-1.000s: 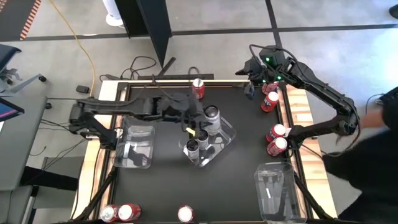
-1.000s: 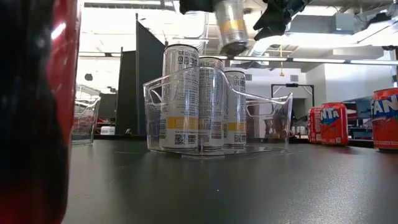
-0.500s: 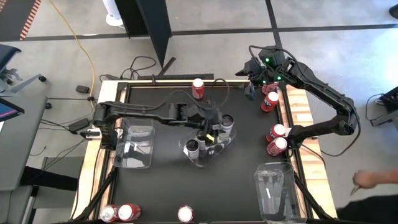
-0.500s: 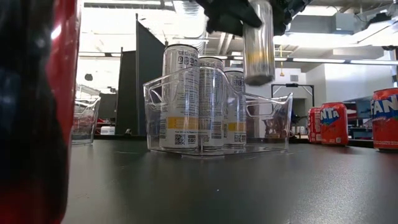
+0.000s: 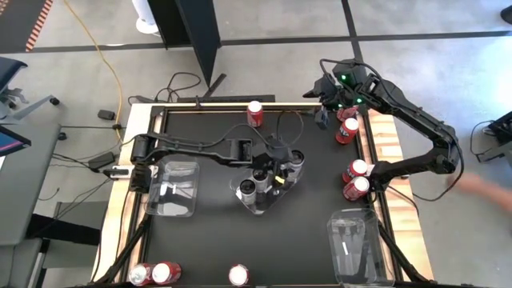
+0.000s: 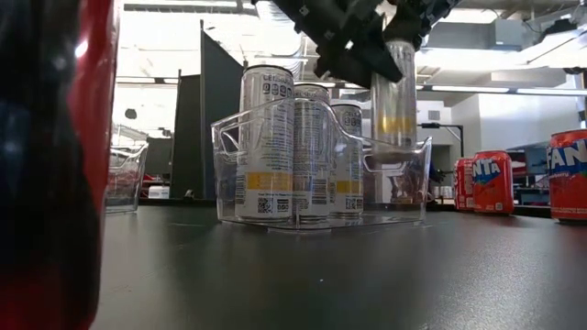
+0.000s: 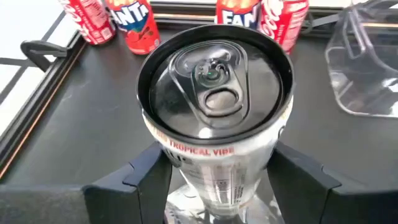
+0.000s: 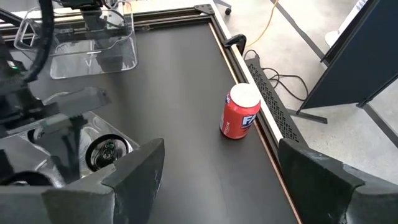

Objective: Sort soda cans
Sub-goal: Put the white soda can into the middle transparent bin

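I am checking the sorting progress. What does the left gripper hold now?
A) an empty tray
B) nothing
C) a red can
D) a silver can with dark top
D: the left gripper has its fingers around a silver can with a dark top.

Upright silver-grey can [image 6: 394, 101] raised over tray, three silver cans [image 6: 266, 142] inside, red cans [image 5: 354, 178] scattered

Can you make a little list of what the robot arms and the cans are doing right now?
left gripper: shut on a tall silver-grey can with a dark top, lowering it into the clear plastic tray
cans in that tray: three silver-grey cans, upright
right gripper: open, waiting at the table's far right corner
red soda can: upright by the far edge
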You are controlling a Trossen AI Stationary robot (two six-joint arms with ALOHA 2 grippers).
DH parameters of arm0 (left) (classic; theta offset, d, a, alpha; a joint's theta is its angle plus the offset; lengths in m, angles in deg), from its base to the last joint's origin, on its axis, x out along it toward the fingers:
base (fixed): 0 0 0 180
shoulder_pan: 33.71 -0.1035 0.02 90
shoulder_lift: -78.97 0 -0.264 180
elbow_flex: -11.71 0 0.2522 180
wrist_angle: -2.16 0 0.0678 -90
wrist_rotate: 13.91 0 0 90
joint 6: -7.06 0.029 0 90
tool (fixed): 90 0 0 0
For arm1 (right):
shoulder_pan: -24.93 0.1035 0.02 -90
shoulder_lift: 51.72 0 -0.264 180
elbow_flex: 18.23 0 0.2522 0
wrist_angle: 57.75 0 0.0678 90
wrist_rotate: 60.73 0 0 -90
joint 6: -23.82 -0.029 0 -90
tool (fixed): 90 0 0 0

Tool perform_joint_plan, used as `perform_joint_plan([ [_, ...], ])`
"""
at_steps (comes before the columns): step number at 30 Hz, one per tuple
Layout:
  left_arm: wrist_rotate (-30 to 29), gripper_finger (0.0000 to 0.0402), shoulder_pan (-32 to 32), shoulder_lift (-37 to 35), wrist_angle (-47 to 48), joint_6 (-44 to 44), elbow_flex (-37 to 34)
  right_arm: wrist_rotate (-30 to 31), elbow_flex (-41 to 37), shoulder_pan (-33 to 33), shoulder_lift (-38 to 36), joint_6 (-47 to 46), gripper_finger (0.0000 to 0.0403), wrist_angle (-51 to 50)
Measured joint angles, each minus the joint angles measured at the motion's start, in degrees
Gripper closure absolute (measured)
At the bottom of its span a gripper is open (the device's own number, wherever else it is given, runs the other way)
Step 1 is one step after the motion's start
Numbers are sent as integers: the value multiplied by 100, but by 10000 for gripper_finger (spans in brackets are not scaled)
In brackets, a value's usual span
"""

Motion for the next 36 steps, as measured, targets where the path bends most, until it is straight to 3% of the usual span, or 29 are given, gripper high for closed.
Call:
perform_joint_plan([
  [14, -16, 177, 0, 618, -620, -8, 4, -2, 0, -9, -2, -4, 72, -17],
  [36, -264, 193, 48, 839, -358, -353, -2, -2, 0, 2, -2, -25, 72, -24],
])
